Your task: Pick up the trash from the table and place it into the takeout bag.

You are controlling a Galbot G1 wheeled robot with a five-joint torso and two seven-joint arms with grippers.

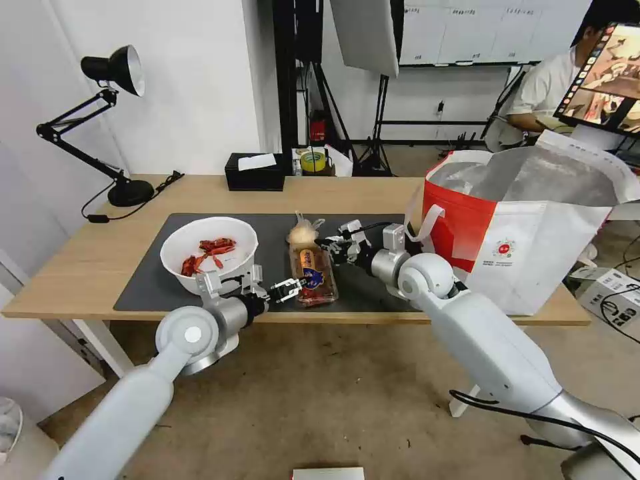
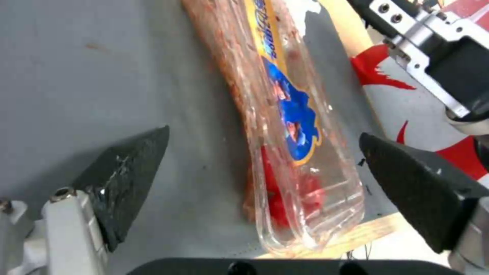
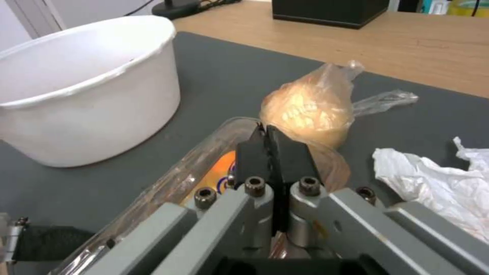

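The light-wood table (image 1: 373, 193) carries a dark grey mat (image 1: 273, 230); a black desk lamp (image 1: 100, 120) and black tissue box (image 1: 255, 172) stand at its far side. The takeout bag (image 1: 527, 227), with a round red logo, occupies the right end. The clamshell box (image 1: 313, 275), with a yellow-and-blue label of unreadable print, lies mid-mat beside the bowl (image 1: 210, 253). The left gripper (image 2: 265, 175) is spread wide around the box's near end. The right gripper (image 3: 272, 152) is pressed closed, holding nothing, near the knotted bag (image 3: 311, 110) and tissue (image 3: 438, 183).

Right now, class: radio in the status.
Left gripper open around clamshell box. Right gripper shut, at the box's far end. Takeout bag open. Nothing blocking.
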